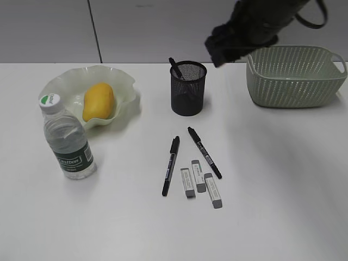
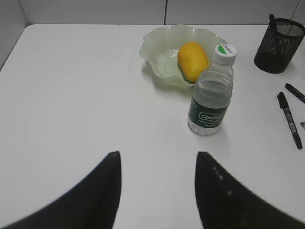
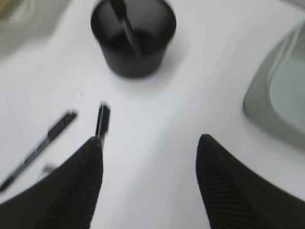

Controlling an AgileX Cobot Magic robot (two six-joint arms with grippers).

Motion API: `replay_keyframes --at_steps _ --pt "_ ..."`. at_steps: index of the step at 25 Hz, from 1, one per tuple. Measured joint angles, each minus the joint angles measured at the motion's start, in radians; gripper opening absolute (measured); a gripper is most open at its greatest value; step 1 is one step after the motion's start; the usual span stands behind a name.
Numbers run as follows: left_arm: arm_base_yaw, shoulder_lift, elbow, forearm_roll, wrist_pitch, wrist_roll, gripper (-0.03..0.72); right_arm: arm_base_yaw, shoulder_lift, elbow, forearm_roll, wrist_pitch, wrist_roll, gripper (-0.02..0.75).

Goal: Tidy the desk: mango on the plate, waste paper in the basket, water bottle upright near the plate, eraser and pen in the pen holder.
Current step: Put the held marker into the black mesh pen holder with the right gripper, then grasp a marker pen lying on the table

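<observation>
The mango (image 1: 98, 100) lies in the wavy pale-green plate (image 1: 120, 77). The water bottle (image 1: 67, 141) stands upright in front of the plate. The black mesh pen holder (image 1: 188, 87) holds one pen (image 1: 175, 68). Two black pens (image 1: 171, 165) (image 1: 204, 152) and three erasers (image 1: 199, 183) lie on the desk (image 1: 272, 179). The basket (image 1: 294, 75) stands at the back right. No waste paper shows. My right gripper (image 1: 223, 51) is open and empty, blurred, high between pen holder and basket. My left gripper (image 2: 158, 155) is open and empty above bare desk, short of the bottle (image 2: 210, 93).
The right wrist view shows the pen holder (image 3: 133, 36) ahead, the basket's corner (image 3: 276, 95) at right and two pens (image 3: 102, 119) at left. A grey wall panel runs behind the desk.
</observation>
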Motion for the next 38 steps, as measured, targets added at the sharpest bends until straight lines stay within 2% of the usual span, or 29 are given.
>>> replay_keyframes --at_steps 4,12,17,23,30,35,38 --pt "0.000 0.000 0.000 0.000 0.000 0.000 0.373 0.000 -0.188 0.147 -0.008 0.308 0.018 0.464" --pt "0.000 0.000 0.000 0.000 0.000 0.000 0.373 0.000 -0.651 0.584 -0.009 0.498 0.114 0.456" --pt "0.000 0.002 0.000 0.000 0.000 0.000 0.373 0.000 -0.988 0.782 -0.012 0.511 0.132 0.456" --pt "0.000 0.055 0.000 -0.001 -0.001 0.000 0.373 0.000 -1.352 0.938 -0.043 0.419 0.136 0.456" --pt "0.001 0.233 -0.003 -0.011 -0.015 0.018 0.361 0.000 -1.586 0.960 -0.085 0.408 0.123 0.456" --pt "0.001 0.463 -0.046 -0.100 -0.133 0.098 0.360 0.000 -1.740 0.960 -0.089 0.407 0.122 0.456" --pt "0.001 0.622 -0.090 -0.188 -0.176 0.199 0.361 0.000 -1.795 0.960 -0.088 0.407 0.122 0.456"
